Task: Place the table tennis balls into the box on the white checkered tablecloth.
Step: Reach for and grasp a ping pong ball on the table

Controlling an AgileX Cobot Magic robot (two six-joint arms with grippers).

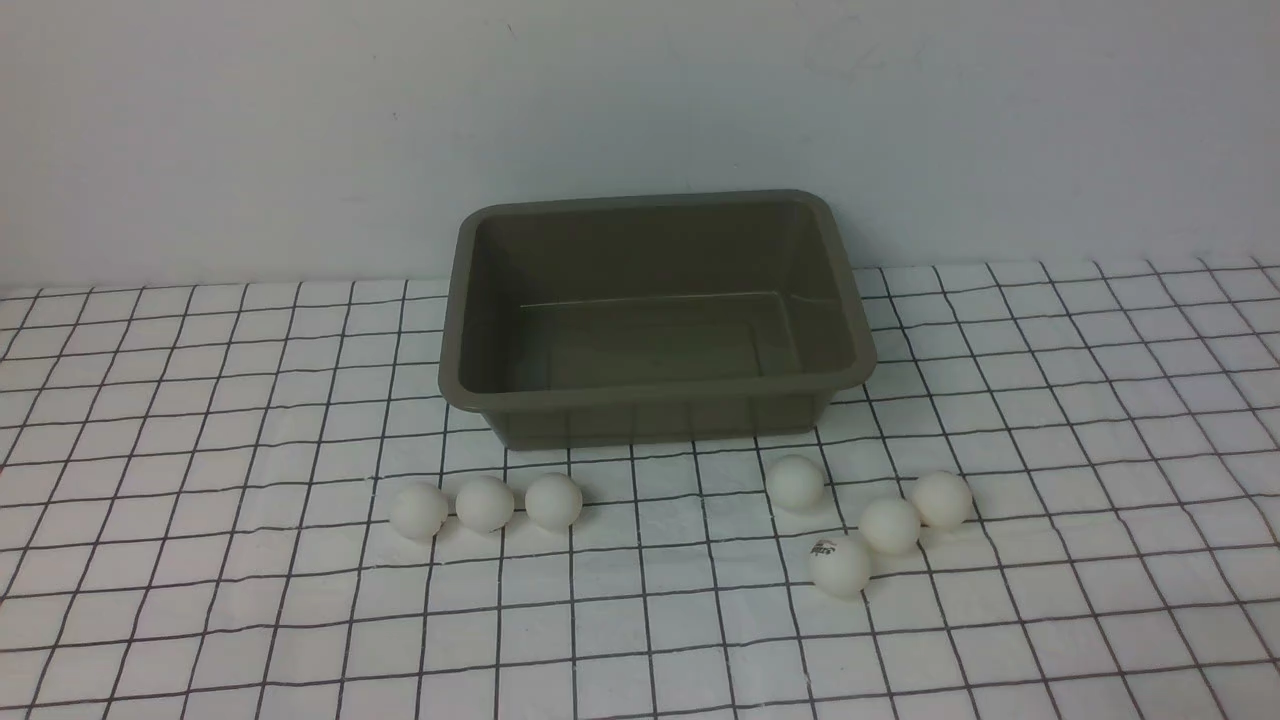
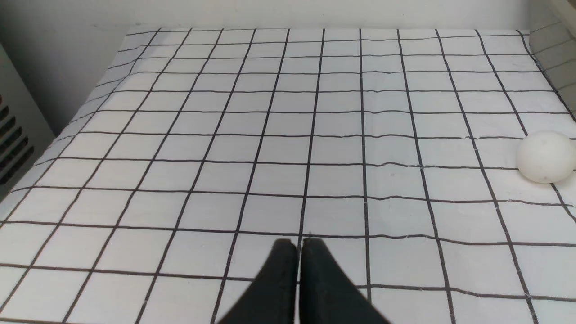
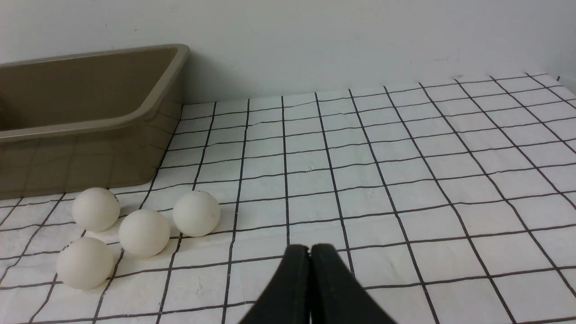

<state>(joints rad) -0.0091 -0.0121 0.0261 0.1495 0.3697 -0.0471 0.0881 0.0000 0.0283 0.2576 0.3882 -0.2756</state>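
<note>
Front view: nothing boxed yet, so by my read we're at the first pick. Left gripper (image 2: 299, 245), jaws together and empty, hovers over the white checkered tablecloth (image 1: 200, 600). Three table tennis balls (image 1: 485, 503) line up left of centre; the box (image 1: 655, 395) sits empty behind them toward the surface's far edge; four more balls (image 1: 889, 525) cluster right. Right gripper (image 3: 310, 249), also closed and empty, hangs near those. Next call: open the jaws, descend on one ball.

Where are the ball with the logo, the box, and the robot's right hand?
logo ball (image 1: 840, 566), front view, centre of the ball beside its print
box (image 1: 650, 398), front view, middle of its near rim
right hand (image 3: 310, 249), right wrist view, between its shut fingertips
</note>
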